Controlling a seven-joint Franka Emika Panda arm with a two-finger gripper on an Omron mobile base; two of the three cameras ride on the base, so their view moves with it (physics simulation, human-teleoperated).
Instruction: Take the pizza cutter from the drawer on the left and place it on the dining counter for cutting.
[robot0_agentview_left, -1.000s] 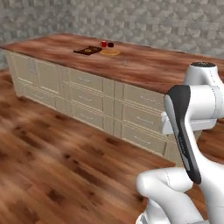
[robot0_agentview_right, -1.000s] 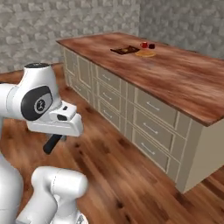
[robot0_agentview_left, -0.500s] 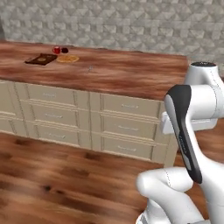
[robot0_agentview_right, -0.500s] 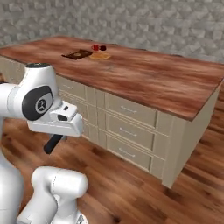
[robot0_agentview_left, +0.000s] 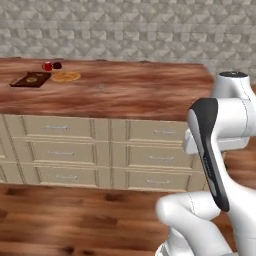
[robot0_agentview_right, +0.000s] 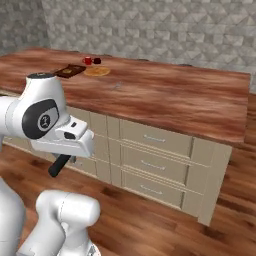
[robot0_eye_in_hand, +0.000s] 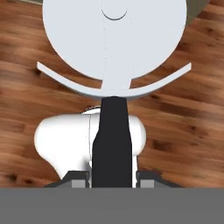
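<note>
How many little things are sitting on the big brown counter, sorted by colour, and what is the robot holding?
On the dining counter:
Red cup: 1
Dark cup: 1
Dark brown board: 1
Orange round flat thing: 1
Small grey thing: 1
In the tool:
Pizza cutter: 1
Total: 6

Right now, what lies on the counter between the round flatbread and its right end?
In the left base view, a small grey thing: past the flatbread, the dining counter carries nothing else.

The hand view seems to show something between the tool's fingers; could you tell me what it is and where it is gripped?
The tool grips a pizza cutter with a round white blade by its black handle, around the handle's middle.
</note>
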